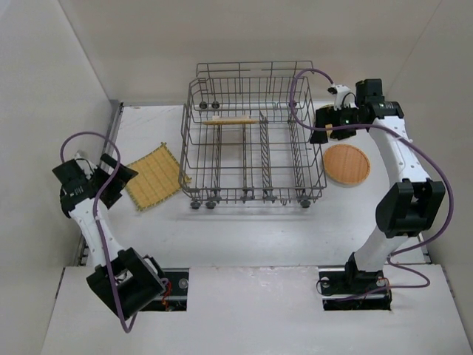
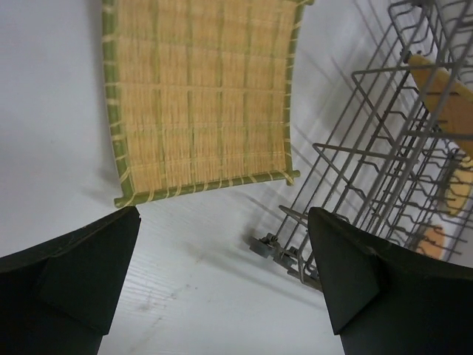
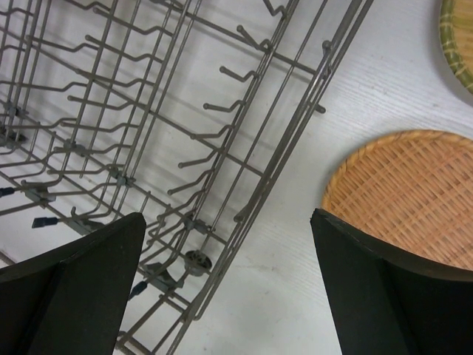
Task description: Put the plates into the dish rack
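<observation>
The grey wire dish rack [image 1: 251,144] stands mid-table. One orange plate [image 1: 230,120] stands on edge between the tines near its back; it shows through the wires in the left wrist view [image 2: 434,80]. The square yellow woven plate [image 1: 154,176] lies flat left of the rack [image 2: 369,140]. My left gripper [image 1: 120,176] is open and empty at the plate's near left edge; the plate [image 2: 199,96] lies ahead of the gripper [image 2: 222,222]. A round orange plate [image 1: 346,163] lies right of the rack. My right gripper [image 1: 323,130] is open and empty above the rack's right rim [image 3: 295,126], with that plate [image 3: 414,192] beside the gripper [image 3: 229,222].
A second round plate with a greenish rim [image 3: 462,37] lies at the top right edge of the right wrist view; the right arm hides it in the top view. Walls close in the table on the left, back and right. The rack stands on small wheels [image 3: 196,260].
</observation>
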